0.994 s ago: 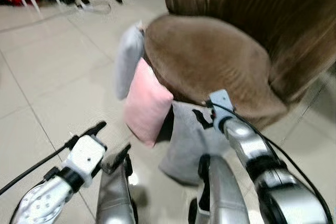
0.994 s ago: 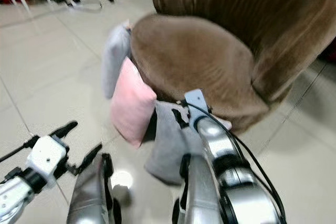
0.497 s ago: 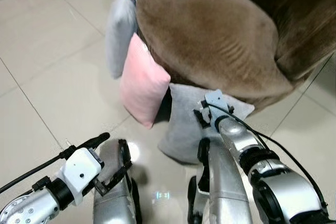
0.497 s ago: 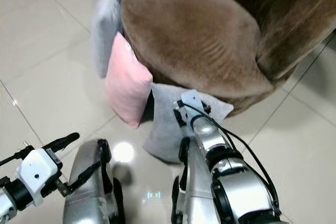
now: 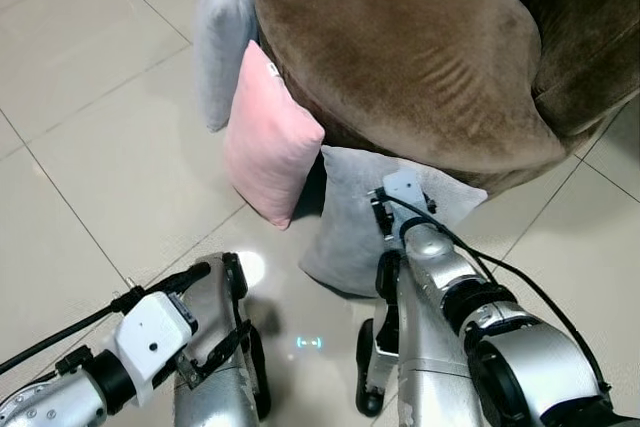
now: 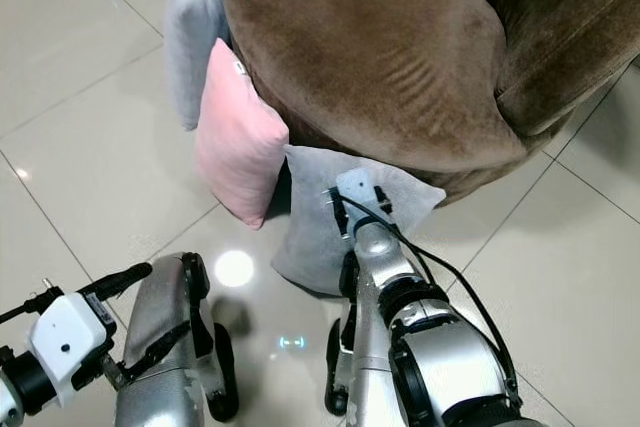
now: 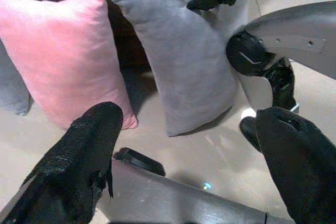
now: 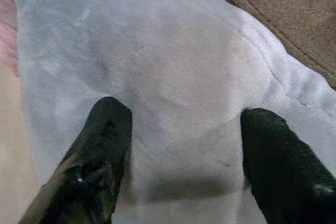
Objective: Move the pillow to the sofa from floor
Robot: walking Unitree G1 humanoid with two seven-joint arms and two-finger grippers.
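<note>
Pillow (image 5: 350, 222) upright, long axis vertical, against sofa (image 5: 400, 47).

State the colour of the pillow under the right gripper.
Light grey pillow, clearest in the left wrist view.

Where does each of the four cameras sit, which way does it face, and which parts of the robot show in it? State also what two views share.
Left eye: on the head, looking down at the brown sofa, pink pillow and grey pillow; both arms and legs show.
Right eye: beside it, same scene.
Left wrist: low, facing both pillows between the left gripper's spread fingers.
Right wrist: close over the grey pillow, the right gripper's open fingers against it.
Shared: both wrist views show the grey pillow.
</note>
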